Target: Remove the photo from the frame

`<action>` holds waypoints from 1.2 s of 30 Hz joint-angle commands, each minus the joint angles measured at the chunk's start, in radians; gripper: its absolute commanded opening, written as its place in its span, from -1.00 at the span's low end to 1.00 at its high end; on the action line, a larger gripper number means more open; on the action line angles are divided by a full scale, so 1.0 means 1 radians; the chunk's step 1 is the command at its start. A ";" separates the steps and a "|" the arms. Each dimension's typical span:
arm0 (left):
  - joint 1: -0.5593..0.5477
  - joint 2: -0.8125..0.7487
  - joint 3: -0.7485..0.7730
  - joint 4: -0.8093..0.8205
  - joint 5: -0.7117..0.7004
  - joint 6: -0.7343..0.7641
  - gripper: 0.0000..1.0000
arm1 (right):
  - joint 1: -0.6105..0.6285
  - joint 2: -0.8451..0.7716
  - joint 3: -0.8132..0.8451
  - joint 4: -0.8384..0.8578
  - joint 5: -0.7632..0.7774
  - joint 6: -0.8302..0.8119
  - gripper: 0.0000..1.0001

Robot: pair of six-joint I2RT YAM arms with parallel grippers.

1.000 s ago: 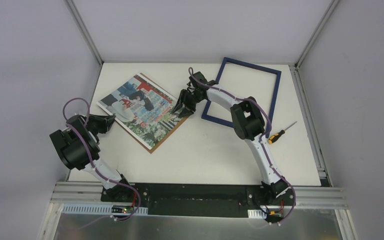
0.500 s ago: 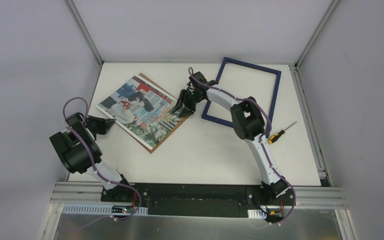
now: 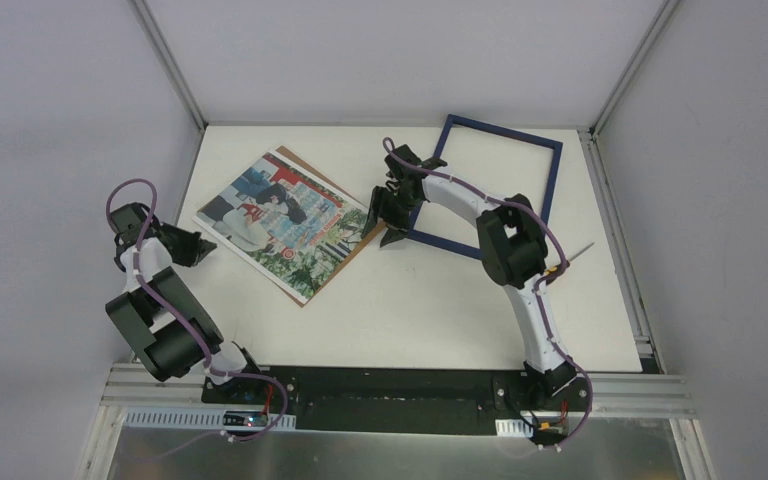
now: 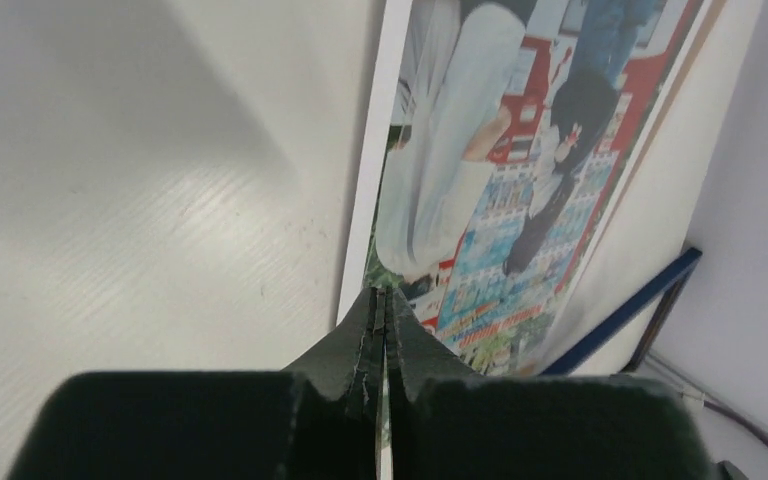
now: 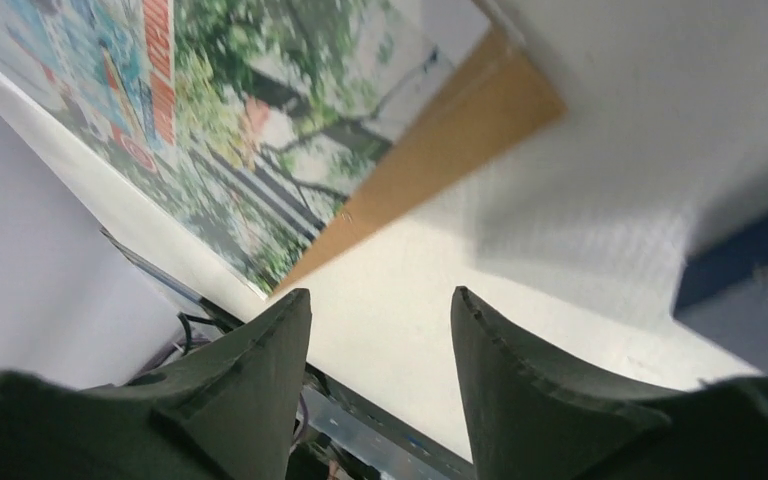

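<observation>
One bent right arm (image 3: 505, 245), fingers (image 5: 260, 370) parted

Can't see most of the backing board (image 5: 460, 150), buried under the photo (image 3: 280, 220). No view of the near-left corner of the frame (image 3: 500, 128) behind the right hand (image 3: 387, 215). Barely catching the screwdriver (image 3: 560, 267) by the right edge of the surface (image 3: 410, 300), tucked behind the right arm (image 3: 505, 245).

A flat white rectangular counter (image 3: 410, 300) is boxed in on three sides by plain pale grey walls (image 3: 380, 50). Slim aluminium posts (image 3: 168, 62) rise from its far corners. Along the near edge, a black mounting strip (image 3: 390, 385) lies on a silver aluminium rail (image 3: 150, 385). The light is soft and even, with faint shadows.
</observation>
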 commanded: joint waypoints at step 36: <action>0.020 0.251 -0.041 0.425 0.201 -0.053 0.41 | -0.022 0.155 0.031 0.226 0.033 0.053 -0.43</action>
